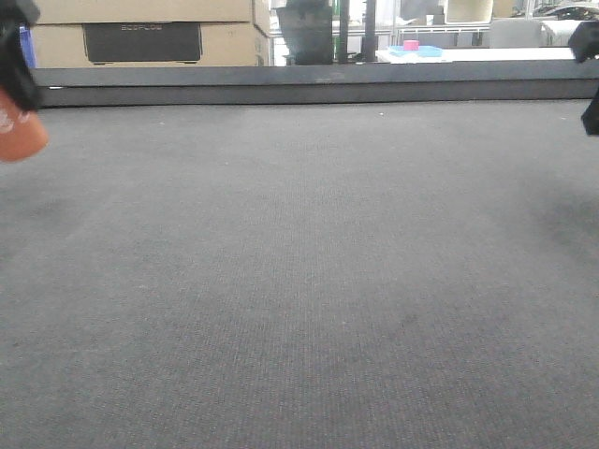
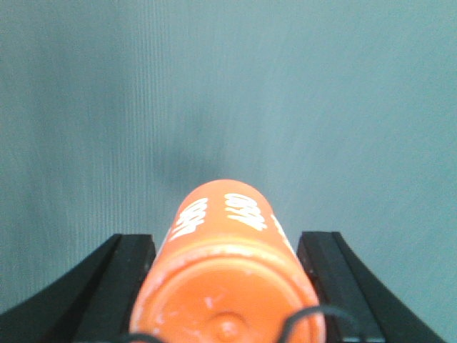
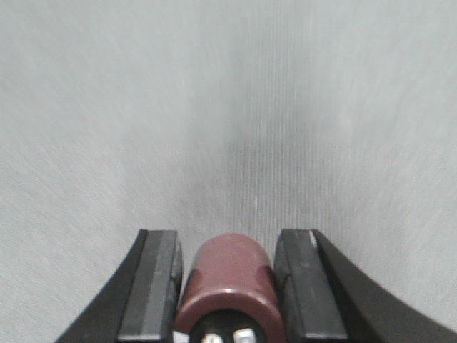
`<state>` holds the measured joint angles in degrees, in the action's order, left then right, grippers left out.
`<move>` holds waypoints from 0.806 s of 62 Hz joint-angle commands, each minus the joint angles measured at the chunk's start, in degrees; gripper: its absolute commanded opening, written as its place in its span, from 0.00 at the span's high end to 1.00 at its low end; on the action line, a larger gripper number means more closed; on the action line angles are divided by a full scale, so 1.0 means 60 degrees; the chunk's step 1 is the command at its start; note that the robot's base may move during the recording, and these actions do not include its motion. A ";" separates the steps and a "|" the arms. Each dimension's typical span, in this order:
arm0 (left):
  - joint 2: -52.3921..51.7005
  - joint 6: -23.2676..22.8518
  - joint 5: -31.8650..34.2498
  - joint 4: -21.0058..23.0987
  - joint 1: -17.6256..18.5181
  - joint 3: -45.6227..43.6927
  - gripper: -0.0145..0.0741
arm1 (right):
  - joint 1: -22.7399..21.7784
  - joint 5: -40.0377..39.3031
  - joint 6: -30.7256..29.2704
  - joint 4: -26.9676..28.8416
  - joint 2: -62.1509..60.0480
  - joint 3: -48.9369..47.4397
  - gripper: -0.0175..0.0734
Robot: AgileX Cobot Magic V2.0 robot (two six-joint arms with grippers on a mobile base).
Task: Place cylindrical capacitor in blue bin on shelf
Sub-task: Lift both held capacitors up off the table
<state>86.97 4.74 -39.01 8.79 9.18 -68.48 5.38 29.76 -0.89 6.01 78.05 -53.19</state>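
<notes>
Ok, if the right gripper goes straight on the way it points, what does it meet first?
The grey mat. The right gripper, shut on the maroon capacitor, faces only bare mat; nothing else shows in its line. How far off is unclear.

Tabletop [image 1: 299, 281]: open run before the dark rail [image 1: 299, 86]. Rail: raised barrier across far edge. Cardboard boxes [image 1: 150, 33]: behind rail, left. Left end effector [image 2: 227, 246], right end effector [image 3: 227, 246]: near rail's ends.
</notes>
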 commanded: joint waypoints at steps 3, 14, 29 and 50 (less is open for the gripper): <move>-0.1192 -0.0136 0.1843 0.0192 0.0445 0.1193 0.96 | -0.0013 -0.1497 -0.0020 -0.0136 -0.0895 0.0565 0.99; -0.2585 -0.0152 0.3739 0.0294 0.0675 0.2585 0.96 | -0.0013 -0.2465 -0.0020 -0.0136 -0.2019 0.0992 0.99; -0.4601 -0.0152 0.4425 0.0310 0.0675 0.3473 0.96 | -0.0013 -0.2562 -0.0020 -0.0136 -0.3383 0.1010 0.99; -0.7884 -0.0152 0.4977 0.0310 0.0675 0.4667 0.96 | -0.0013 -0.2215 -0.0020 -0.0136 -0.5364 0.1010 0.99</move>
<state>44.50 4.00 -11.00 10.31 12.93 -41.59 5.38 16.40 -0.89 5.69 48.94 -47.30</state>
